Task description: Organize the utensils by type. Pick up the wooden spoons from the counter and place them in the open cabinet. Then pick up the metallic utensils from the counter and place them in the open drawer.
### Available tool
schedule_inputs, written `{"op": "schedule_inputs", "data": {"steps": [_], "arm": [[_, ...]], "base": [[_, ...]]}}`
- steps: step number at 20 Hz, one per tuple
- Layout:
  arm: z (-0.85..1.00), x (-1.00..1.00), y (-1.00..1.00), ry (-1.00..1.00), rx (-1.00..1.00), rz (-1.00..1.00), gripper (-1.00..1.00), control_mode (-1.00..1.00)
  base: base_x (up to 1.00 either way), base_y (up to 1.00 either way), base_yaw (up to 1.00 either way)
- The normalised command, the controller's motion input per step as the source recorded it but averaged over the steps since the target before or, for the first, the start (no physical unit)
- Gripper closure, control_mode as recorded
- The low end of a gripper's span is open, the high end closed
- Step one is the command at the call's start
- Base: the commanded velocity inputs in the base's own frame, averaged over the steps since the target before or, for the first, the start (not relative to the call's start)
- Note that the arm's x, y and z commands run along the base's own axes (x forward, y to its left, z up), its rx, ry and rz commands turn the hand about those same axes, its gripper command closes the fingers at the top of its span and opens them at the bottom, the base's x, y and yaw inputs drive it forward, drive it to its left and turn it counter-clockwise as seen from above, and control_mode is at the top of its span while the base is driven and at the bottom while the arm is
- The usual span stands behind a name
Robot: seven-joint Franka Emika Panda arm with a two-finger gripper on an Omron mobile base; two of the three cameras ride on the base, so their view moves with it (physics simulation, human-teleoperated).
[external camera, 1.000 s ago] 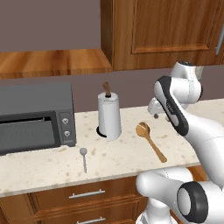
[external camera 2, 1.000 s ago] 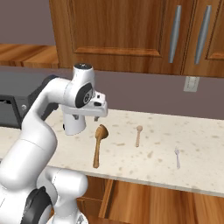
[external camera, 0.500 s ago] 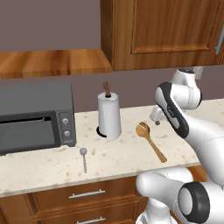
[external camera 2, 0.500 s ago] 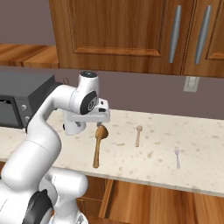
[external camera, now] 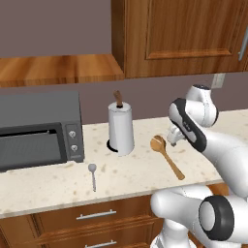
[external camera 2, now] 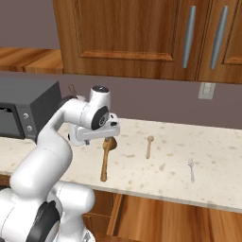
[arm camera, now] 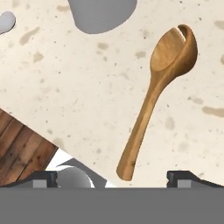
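Note:
A long wooden spoon (external camera: 166, 156) (external camera 2: 105, 159) (arm camera: 153, 100) lies on the beige counter (external camera: 131, 169), bowl towards the wall. My gripper (external camera: 173, 138) (external camera 2: 109, 137) (arm camera: 114, 179) hangs open just above it; the handle's end lies between the two fingertips (arm camera: 46, 177), untouched. A smaller wooden spoon (external camera 2: 149, 146) and a thin silver utensil (external camera 2: 191, 169) lie to the right of the arm. A small silver spoon (external camera: 92, 174) rests left of the paper towel roll. The wall cabinet's wooden shelf floor (external camera: 58, 70) shows at the upper left. The open drawer shows below the counter at the lower right.
A white paper towel roll (external camera: 121, 128) stands just left of the big spoon's bowl. A dark toaster oven (external camera: 38, 131) sits at the counter's left end. Closed wall cabinet doors (external camera 2: 137, 38) hang above. Shut base drawers (external camera: 94, 214) lie under the counter edge.
The hand has come down and moved closer to the long wooden spoon, staying open. The spoons have not moved.

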Motion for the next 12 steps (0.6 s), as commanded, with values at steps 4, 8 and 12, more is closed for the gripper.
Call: {"op": "schedule_inputs", "data": {"steps": [4, 8, 12], "arm": [[-0.29, 0.25, 0.00, 0.02, 0.00, 0.13, -1.00, -1.00], [-0.32, 0.19, 0.00, 0.02, 0.00, 0.03, -1.00, -1.00], [-0.32, 0.06, 0.00, 0.00, 0.00, 0.00, -1.00, -1.00]], "base": [[0.00, 0.00, 0.00], [0.00, 0.00, 0.00], [0.00, 0.00, 0.00]]}}
